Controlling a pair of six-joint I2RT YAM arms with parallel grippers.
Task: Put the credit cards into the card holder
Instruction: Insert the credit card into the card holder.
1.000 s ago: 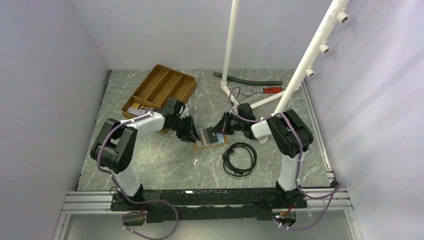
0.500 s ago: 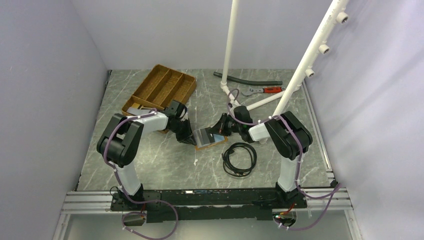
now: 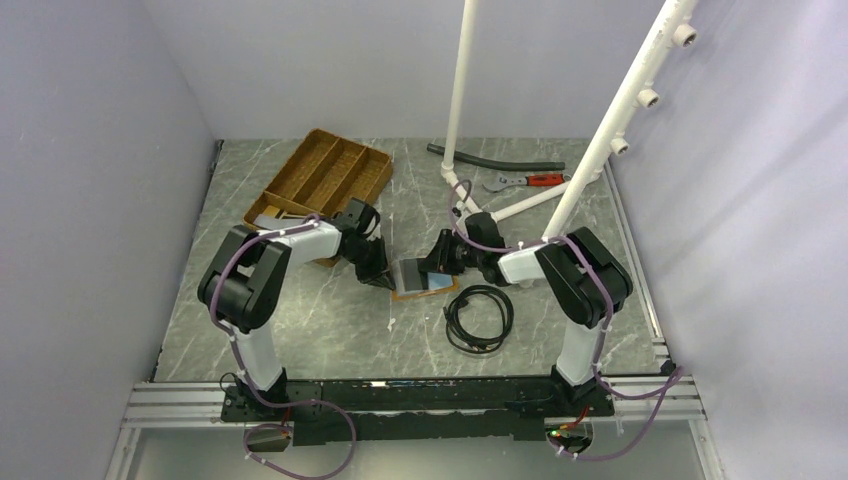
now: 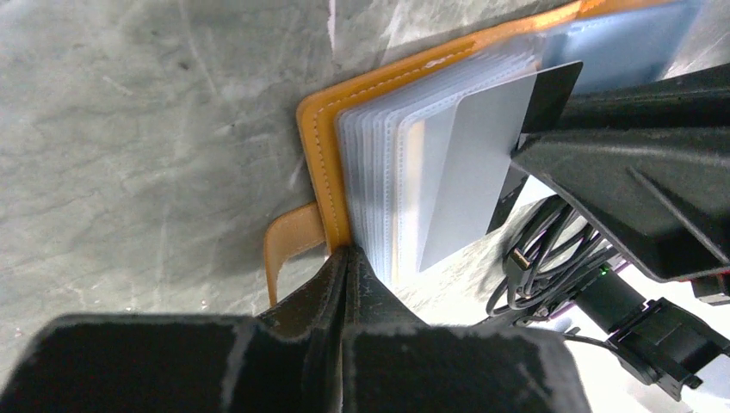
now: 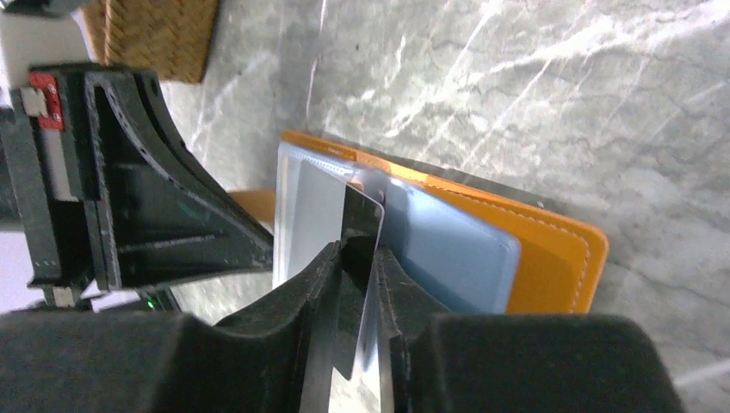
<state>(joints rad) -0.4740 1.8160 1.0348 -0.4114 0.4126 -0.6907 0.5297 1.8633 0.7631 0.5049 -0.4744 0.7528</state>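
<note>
Inserting was the step in hand: right gripper (image 5: 357,249) slightly open around a grey-and-dark credit card (image 4: 478,163) angled at the clear sleeves of the open card holder (image 4: 320,163) on the marble table (image 3: 300,320) between the arms, left gripper (image 4: 346,258) closed with tips pinning its edge, so next probably needed a straight push into one sleeve, wooden tray (image 3: 325,170) beyond.

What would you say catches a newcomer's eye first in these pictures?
The orange wallet lies open mid-table. The right gripper is slightly open around a grey card at its clear sleeves, while the left gripper pinches the wallet's corner. A wooden tray sits at the far left.
</note>
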